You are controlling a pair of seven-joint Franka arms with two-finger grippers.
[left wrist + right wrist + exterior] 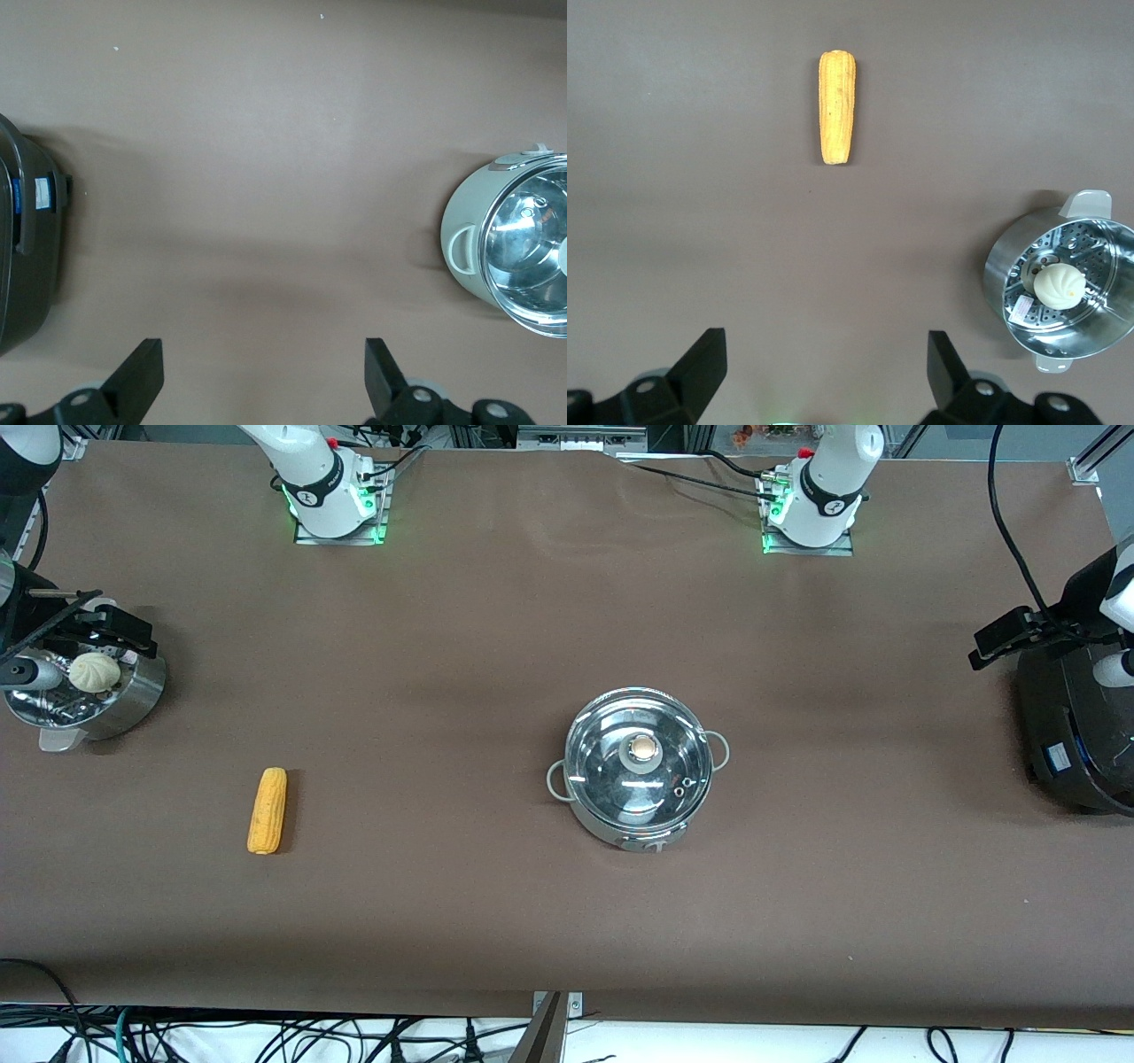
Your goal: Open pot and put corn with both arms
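The steel pot (620, 825) stands mid-table with its glass lid (611, 775) and tan knob (642, 751) on it. It also shows at the edge of the left wrist view (462, 221). The yellow-orange corn (267, 810) lies on the table toward the right arm's end, and shows in the right wrist view (836, 107). My left gripper (1005, 638) is open and empty (264, 354), up in the air beside the black appliance. My right gripper (111, 629) is open and empty (827, 347), up in the air beside the steamer pan.
A steel steamer pan (133, 704) with a white bun (94, 672) stands at the right arm's end; it shows in the right wrist view (1003, 266). A big black appliance (1076, 726) stands at the left arm's end and shows in the left wrist view (27, 248).
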